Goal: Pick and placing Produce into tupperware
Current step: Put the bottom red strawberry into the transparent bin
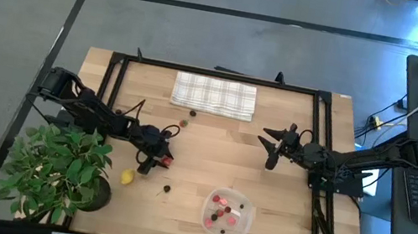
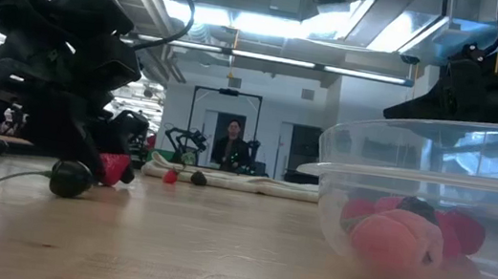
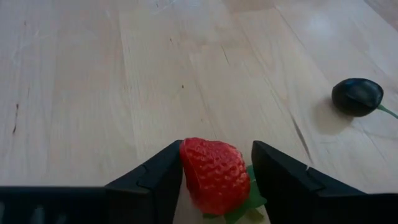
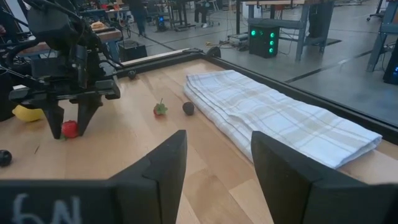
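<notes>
Your tupperware [image 1: 227, 215], at the table's front right of centre, already holds several red and dark pieces. The left gripper [image 1: 161, 161] pinches a strawberry [image 3: 212, 175] low over the wood, left of the container. Left outside: a dark berry [image 1: 167, 187], two lemons [image 1: 127, 176], and two pieces by the cloth [image 1: 213, 96]. The right gripper [image 1: 271, 142] waits, fingers spread.
</notes>
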`<control>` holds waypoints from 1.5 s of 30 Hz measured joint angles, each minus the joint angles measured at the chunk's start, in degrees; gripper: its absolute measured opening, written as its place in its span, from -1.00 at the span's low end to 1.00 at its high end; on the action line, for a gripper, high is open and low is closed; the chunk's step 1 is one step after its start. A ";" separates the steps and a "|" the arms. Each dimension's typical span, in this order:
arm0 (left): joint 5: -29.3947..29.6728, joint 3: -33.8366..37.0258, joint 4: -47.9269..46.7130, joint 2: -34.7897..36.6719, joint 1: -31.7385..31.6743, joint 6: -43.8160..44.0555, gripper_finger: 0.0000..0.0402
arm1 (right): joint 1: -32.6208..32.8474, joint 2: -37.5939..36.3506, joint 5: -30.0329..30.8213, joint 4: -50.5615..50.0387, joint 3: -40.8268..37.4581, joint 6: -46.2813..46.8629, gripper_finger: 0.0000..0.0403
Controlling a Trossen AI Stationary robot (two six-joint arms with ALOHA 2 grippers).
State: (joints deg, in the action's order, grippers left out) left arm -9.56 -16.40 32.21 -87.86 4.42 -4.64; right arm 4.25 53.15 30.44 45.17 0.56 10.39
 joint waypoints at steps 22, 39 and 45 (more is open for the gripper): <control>0.07 0.02 3.35 0.00 -0.02 -0.03 -0.33 | 0.00 0.00 0.02 -0.02 0.00 -0.02 -0.10; -4.82 -17.26 6.21 -1.18 0.52 -1.06 -0.33 | 0.00 0.00 0.02 -0.02 0.00 -0.11 -0.10; -5.48 -25.46 5.84 -8.45 2.07 -6.09 -0.33 | 0.00 0.00 0.02 -0.19 0.00 -0.07 -0.10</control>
State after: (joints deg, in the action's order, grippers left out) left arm -15.04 -41.87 38.04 -96.31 6.49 -10.74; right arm 4.25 53.15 30.46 44.98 0.56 10.32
